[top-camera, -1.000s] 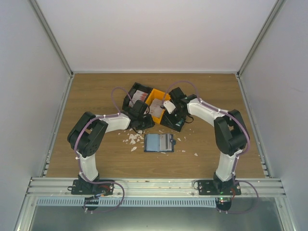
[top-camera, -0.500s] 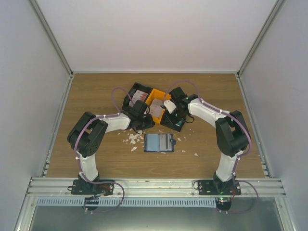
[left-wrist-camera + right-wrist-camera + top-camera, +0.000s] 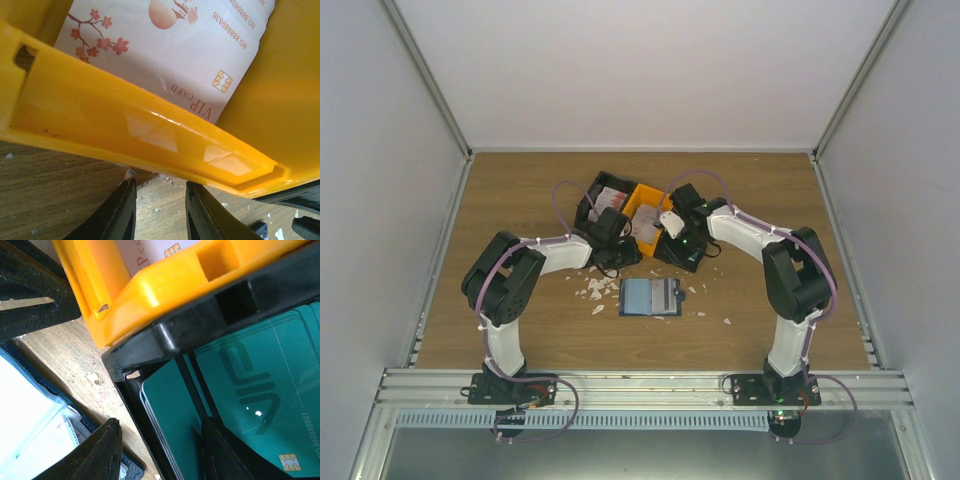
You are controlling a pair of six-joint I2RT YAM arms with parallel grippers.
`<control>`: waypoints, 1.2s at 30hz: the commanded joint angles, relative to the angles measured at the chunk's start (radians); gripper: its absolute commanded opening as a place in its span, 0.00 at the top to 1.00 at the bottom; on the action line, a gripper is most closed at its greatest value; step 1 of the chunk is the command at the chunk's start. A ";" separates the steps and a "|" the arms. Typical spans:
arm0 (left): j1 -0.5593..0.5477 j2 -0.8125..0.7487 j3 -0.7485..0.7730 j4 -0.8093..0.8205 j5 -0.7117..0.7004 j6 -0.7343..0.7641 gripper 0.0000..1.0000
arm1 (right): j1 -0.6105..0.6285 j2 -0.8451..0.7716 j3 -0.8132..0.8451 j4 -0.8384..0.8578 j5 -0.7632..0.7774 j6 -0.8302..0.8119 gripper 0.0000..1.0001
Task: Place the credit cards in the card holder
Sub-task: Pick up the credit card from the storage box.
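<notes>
Cards [image 3: 165, 45] are sitting in bins at the middle of the table [image 3: 520, 190]. White ones with red blossom print and "VIP CARD" lettering are seen in the orange bin [image 3: 125, 125]. Teal cards [image 3: 240, 390] are stacked in the black bin [image 3: 170, 335] right beside it. A second black bin [image 3: 588, 210] with more pale cards can be made out on the orange one's other side.

The holder [image 3: 650, 297] is laid open and flat on the wood just in front of the bins, between the two arms, pale slotted inside facing up.

The surface is brown wood grain, dusted with specks. White scraps [image 3: 592, 290] are scattered just left of the holder, and a few more are dotted to its right. The whole thing is boxed in by plain white walls [image 3: 640, 70] with metal posts at the corners. An aluminium rail [image 3: 640, 385] runs along the near edge, where the bases are bolted.

The left gripper [image 3: 159, 215] is parked low under the orange bin's near rim. Its fingers are parted a little, bare wood shows between them, and nothing is gripped.

The right gripper [image 3: 160, 450] is spread wide across the black bin's wall, one finger over the teal cards and the other outside by the holder's edge. Nothing looks clamped, and whether a card is touched can't be told.
</notes>
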 commanded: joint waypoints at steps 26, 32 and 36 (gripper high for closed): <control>-0.006 0.018 0.028 0.045 -0.035 0.007 0.70 | -0.001 -0.058 -0.027 -0.022 -0.019 0.025 0.65; -0.006 0.024 0.035 0.038 -0.039 0.010 0.70 | -0.004 -0.064 -0.035 -0.021 -0.019 0.027 0.68; -0.006 0.023 0.037 0.038 -0.039 0.008 0.70 | -0.005 -0.066 -0.037 -0.021 -0.022 0.029 0.70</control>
